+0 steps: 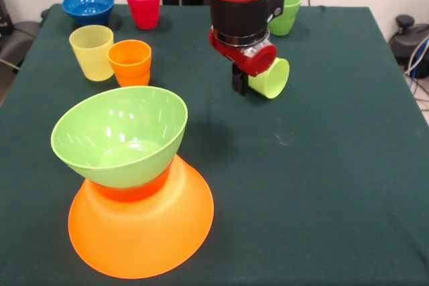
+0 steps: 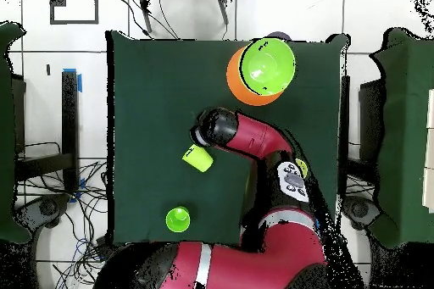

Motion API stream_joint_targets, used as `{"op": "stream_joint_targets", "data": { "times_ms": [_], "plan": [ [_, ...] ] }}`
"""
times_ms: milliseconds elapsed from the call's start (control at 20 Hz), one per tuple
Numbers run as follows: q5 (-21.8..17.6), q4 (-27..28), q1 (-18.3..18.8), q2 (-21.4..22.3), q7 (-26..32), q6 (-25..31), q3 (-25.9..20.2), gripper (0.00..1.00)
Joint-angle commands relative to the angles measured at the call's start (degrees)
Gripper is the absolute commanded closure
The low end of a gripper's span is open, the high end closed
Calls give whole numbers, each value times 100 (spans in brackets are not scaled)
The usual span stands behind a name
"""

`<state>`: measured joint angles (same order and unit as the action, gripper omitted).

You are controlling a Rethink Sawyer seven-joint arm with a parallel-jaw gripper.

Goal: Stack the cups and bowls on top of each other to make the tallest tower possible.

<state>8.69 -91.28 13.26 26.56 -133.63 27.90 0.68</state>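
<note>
The tower stands at the front left: a very large orange bowl (image 1: 141,239) upside down, a small orange-red bowl (image 1: 131,191) on it, and a lime green bowl (image 1: 120,135) tilted on top. The overhead view shows the green bowl (image 2: 268,65) over the orange bowl (image 2: 237,82). My gripper (image 1: 242,84) is mid-table, shut on nothing, beside a lime green cup (image 1: 270,77) lying on its side; the cup also shows in the overhead view (image 2: 198,157). A yellow cup (image 1: 92,51), orange cup (image 1: 130,62), red cup (image 1: 143,5), blue bowl (image 1: 88,6) and darker green cup (image 1: 286,11) stand upright. No purple bowl shows in the front view.
The table (image 1: 322,185) has a dark green cloth. The darker green cup also shows in the overhead view (image 2: 177,219) near the robot's side. My arm (image 2: 254,137) covers part of the table there.
</note>
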Motion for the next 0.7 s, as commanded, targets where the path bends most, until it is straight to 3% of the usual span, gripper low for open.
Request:
{"op": "stream_joint_targets", "data": {
  "times_ms": [50,250,300,700],
  "plan": [
    [154,-29,-217,-30,-839,486,-15,100],
    [155,80,-587,-57,-1038,435,275,100],
    [192,98,-709,-67,-1115,468,369,0],
    [469,160,-1364,-142,-1576,655,854,0]
  ]
}}
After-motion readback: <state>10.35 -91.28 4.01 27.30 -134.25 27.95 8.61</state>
